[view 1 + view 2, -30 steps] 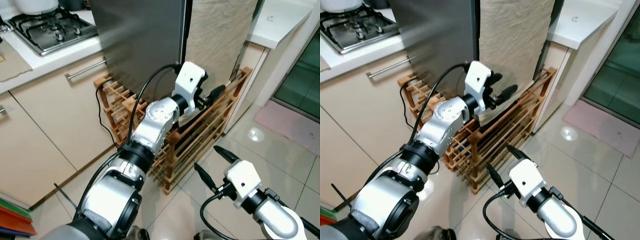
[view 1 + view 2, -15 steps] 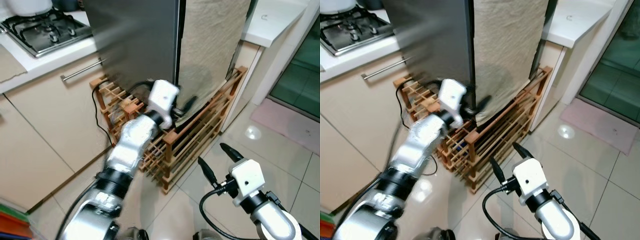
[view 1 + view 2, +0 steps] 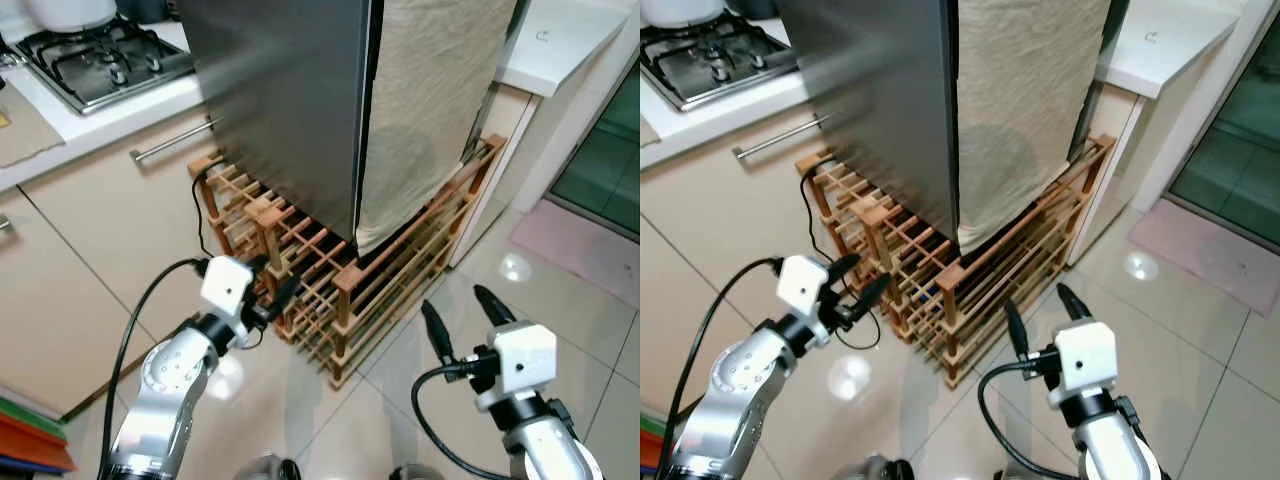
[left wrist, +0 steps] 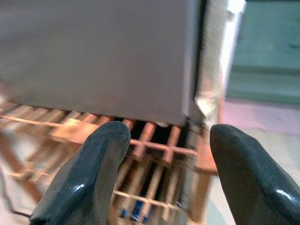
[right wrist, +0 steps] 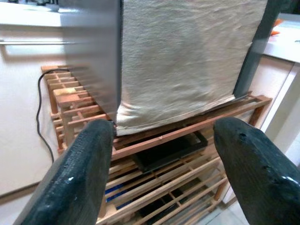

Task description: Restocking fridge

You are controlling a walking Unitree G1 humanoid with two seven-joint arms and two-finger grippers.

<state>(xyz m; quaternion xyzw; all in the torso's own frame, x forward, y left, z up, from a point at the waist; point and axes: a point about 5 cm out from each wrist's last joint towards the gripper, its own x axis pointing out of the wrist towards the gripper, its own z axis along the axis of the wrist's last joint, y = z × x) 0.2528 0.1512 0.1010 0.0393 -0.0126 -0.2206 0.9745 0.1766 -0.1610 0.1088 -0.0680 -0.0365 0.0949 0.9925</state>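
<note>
Fridge (image 3: 290,100), grey, door closed, stands at 12 o'clock on a wooden rack (image 3: 340,290), a beige cloth (image 3: 430,100) draped over its side. Left gripper (image 3: 275,290) at 9 o'clock, released, empty, just beside the rack. Right gripper (image 3: 465,315) at 4 o'clock, released, empty, above the floor tiles (image 3: 580,330). Hob (image 3: 100,60) on worktop (image 3: 90,125) at 10 o'clock.

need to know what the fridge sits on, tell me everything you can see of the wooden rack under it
The wooden rack is a low, light-brown lattice of slats and square posts, standing on the tiled floor against the cream cabinets. The grey fridge and its beige cloth cover rest on top. A flat black item lies inside, with something blue lower down. A black cable hangs at its end.
</note>
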